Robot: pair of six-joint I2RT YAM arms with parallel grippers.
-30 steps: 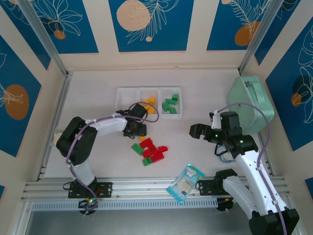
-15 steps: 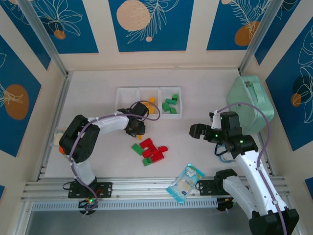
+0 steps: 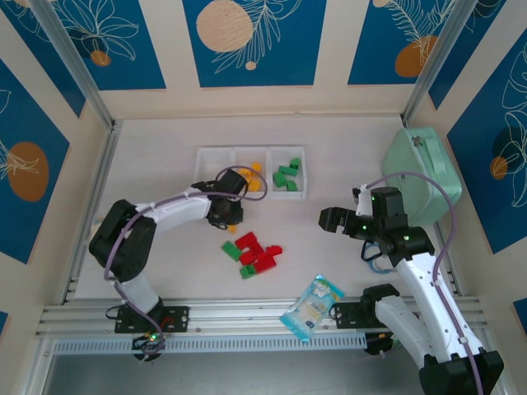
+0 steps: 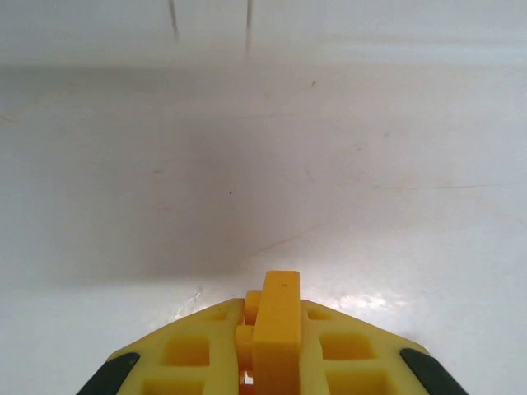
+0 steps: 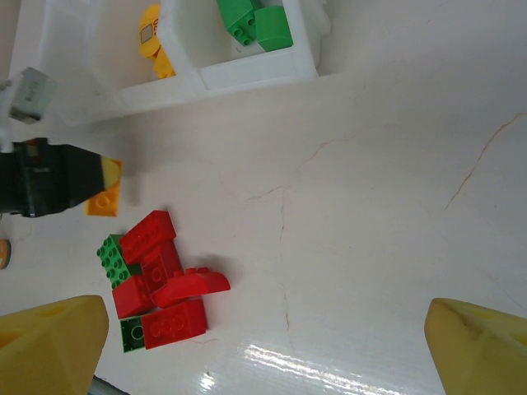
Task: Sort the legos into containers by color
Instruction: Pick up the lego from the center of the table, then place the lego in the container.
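Your left hand [image 3: 224, 212] is clenched on a yellow-orange lego [image 4: 276, 325] just in front of the containers [image 3: 212, 158]. Your right hand [image 3: 332, 220] hangs released, well right of them.

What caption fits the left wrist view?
Left claw shut on a yellow lego over the white table.

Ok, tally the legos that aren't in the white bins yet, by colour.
red legos: 5, in the pile on the table
green legos: 2, at the edge of the same pile
yellow-orange lego: 1, gripped in the left pincer
Total: 8
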